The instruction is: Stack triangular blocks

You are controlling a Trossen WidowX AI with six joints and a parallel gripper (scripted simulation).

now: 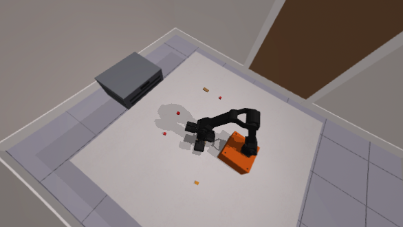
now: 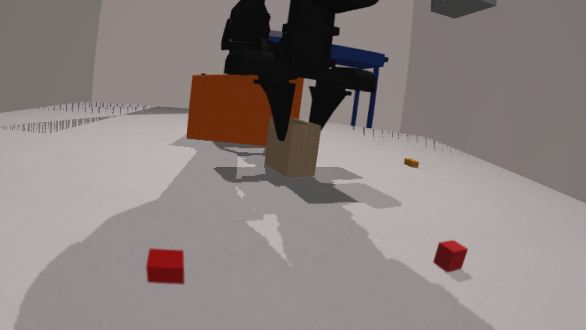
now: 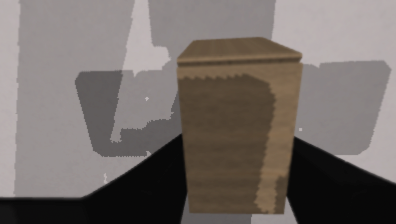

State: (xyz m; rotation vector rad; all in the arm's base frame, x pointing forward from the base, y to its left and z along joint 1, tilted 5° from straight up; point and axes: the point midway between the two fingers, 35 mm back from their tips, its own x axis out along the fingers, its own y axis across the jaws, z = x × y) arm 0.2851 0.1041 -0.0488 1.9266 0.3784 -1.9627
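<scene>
My gripper (image 2: 301,132) (image 3: 231,140) is shut on the upper triangular wooden block (image 2: 304,152) (image 3: 235,145), with one finger on each side near its top. The lower triangular block (image 2: 273,161) (image 3: 240,49) stands on the table under and beside it. In the exterior view the two together look like one nearly square block, upright on the table. In the wrist view a thin dark line runs between them at the far edge. The fingers hide part of the joint, and whether the slopes touch fully cannot be told. In the top view the arm mostly hides both.
Red cubes (image 1: 178,113) (image 1: 164,133) (image 2: 165,272) (image 2: 450,257) lie in front of the arm, another red cube (image 1: 220,98) farther back. A tan block (image 1: 205,89) lies near it. An orange piece (image 1: 197,183) (image 2: 411,163) lies to one side. The orange base (image 1: 237,156) (image 2: 230,110) stands behind the blocks.
</scene>
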